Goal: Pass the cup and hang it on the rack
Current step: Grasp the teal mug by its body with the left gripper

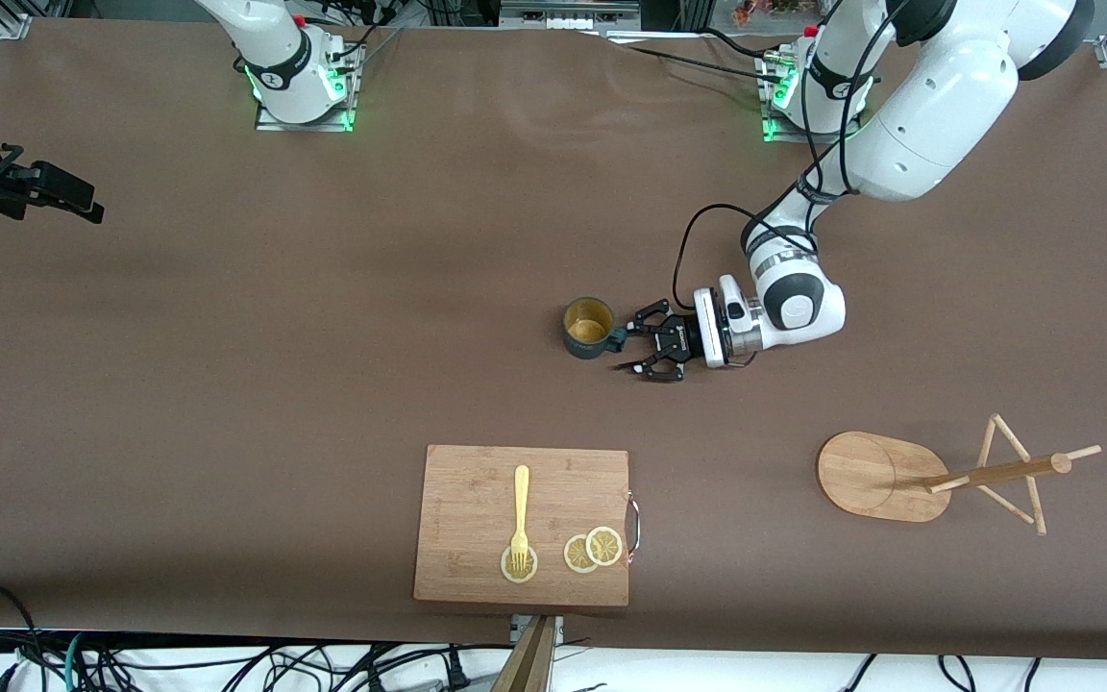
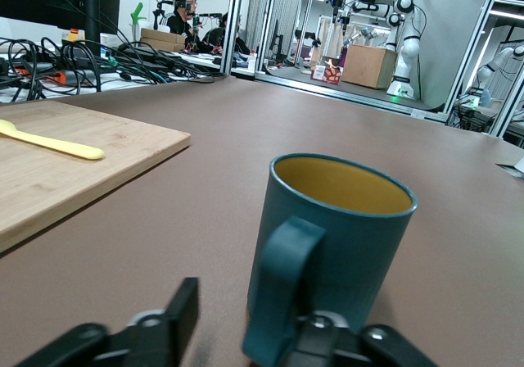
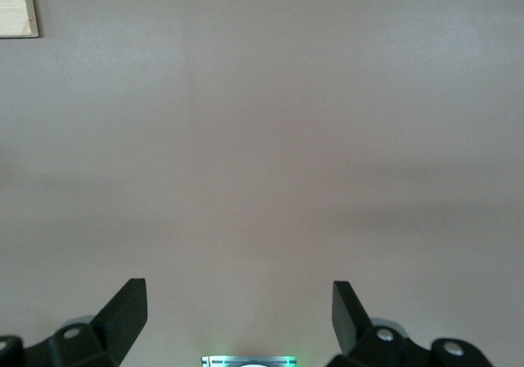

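Note:
The cup (image 1: 588, 328), a dark teal mug with a yellowish inside, stands upright mid-table with its handle (image 2: 282, 293) turned toward the left arm. My left gripper (image 1: 621, 351) is low at the table with the handle between its jaws. They are partly closed: one finger (image 2: 182, 310) still stands clear of the handle and the other (image 2: 329, 334) is close against it. The rack (image 1: 875, 476), a light wooden mug tree on an oval base, stands nearer the front camera at the left arm's end. My right gripper (image 3: 239, 295) hangs open over bare table and holds nothing.
A wooden cutting board (image 1: 477, 500) lies near the table's front edge, with a yellow fork (image 1: 521, 514) and lemon slices (image 1: 592, 550) on it. A black device (image 1: 35, 187) juts in over the table's edge at the right arm's end.

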Robot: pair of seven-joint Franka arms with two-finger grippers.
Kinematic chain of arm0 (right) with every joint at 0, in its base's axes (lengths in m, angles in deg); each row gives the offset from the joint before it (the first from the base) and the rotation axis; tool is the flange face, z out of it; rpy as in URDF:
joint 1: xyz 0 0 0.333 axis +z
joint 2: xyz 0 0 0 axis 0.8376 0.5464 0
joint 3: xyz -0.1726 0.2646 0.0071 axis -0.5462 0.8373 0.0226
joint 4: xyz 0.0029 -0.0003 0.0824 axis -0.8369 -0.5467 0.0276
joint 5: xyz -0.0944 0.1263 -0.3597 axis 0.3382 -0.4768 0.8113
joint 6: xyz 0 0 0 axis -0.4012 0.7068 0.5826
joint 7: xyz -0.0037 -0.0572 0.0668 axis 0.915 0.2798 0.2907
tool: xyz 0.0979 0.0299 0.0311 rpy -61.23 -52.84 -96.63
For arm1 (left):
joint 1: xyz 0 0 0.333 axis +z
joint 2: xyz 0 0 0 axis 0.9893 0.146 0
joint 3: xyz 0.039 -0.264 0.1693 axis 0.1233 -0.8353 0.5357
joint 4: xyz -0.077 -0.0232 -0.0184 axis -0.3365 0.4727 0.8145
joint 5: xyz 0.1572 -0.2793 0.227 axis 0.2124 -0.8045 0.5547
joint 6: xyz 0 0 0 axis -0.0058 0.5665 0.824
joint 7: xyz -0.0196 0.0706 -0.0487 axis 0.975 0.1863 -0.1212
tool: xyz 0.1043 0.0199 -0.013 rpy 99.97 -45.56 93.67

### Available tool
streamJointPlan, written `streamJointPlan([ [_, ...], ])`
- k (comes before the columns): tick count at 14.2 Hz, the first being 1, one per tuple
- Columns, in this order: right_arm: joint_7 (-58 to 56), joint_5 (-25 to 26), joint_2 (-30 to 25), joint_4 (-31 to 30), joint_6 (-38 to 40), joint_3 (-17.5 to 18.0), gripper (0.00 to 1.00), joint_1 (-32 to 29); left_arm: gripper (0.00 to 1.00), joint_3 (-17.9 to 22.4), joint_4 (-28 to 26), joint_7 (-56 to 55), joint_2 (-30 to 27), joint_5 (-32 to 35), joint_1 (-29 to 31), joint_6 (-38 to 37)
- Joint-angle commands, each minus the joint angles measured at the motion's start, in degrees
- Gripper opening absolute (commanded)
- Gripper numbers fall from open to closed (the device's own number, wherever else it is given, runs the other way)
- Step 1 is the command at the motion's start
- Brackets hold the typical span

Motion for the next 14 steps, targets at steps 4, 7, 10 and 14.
streamJointPlan([
  [4,0.6,-0.9,-0.2,0.5,0.8,0.3,1.00,-0.4,0.00,0.1,0.3,2.0,-0.3,-1.4,-0.2,-0.7],
  [7,0.6,-0.9,-0.2,0.5,0.7,0.3,1.00,-0.4,0.00,0.6,-0.1,2.0,-0.4,-1.3,0.3,-2.6],
  [10,0.6,-1.0,-0.2,0.5,0.7,0.3,1.00,-0.4,0.00,1.2,-0.6,1.9,-1.2,-1.2,0.8,-3.0],
  [14,0.6,-0.9,-0.2,0.5,0.7,0.4,1.00,-0.4,0.00,1.3,-4.1,-3.9,-7.4,0.5,6.3,-3.2],
])
